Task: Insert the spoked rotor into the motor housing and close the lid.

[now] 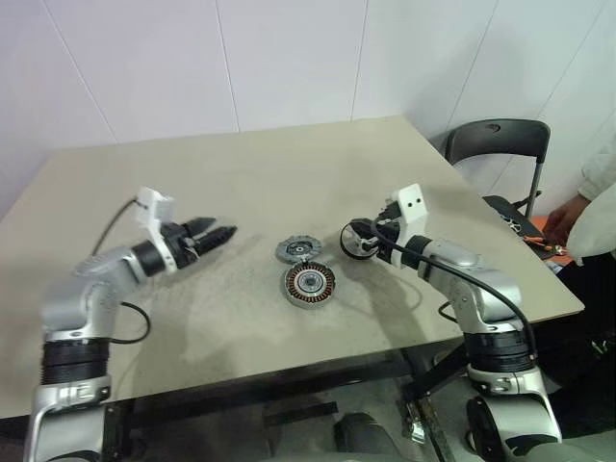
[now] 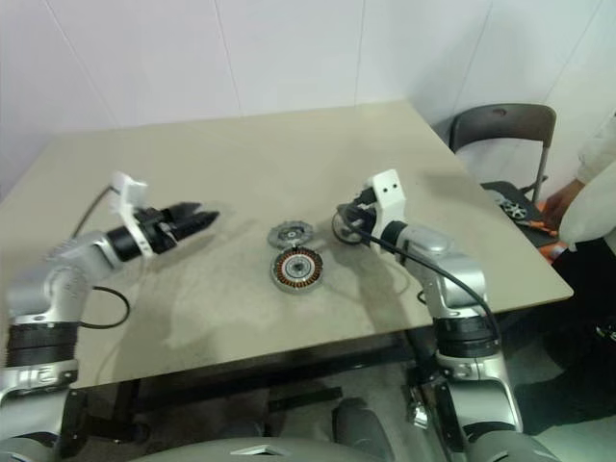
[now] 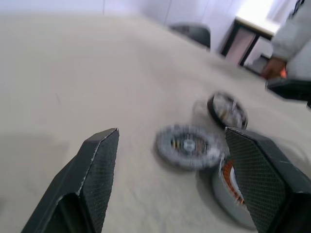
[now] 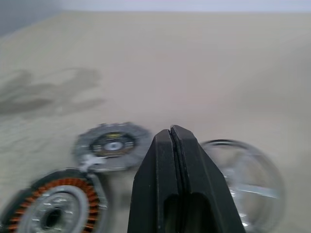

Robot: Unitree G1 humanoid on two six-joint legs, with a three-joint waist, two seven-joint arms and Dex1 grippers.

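Note:
The motor housing [image 1: 309, 285], a squat round cylinder with copper windings, sits mid-table. Touching its far side lies the lid [image 1: 297, 250], a flat grey disc with a small hub. The spoked rotor [image 1: 358, 241], a dark ring with silver spokes, rests just to the right of the lid. My right gripper [image 4: 171, 132] is shut with nothing between its fingers, its tips hovering right at the rotor [image 4: 243, 179]. My left gripper [image 1: 218, 234] hangs open and empty above the table, well left of the parts and pointing toward them; past its fingers [image 3: 97, 165] the lid [image 3: 189, 145] shows.
A dark chair [image 1: 496, 144] stands beyond the table's right corner. A person's hand [image 1: 568, 217] reaches over a dark side surface at the far right. The table's right edge [image 1: 539, 260] runs close behind my right arm.

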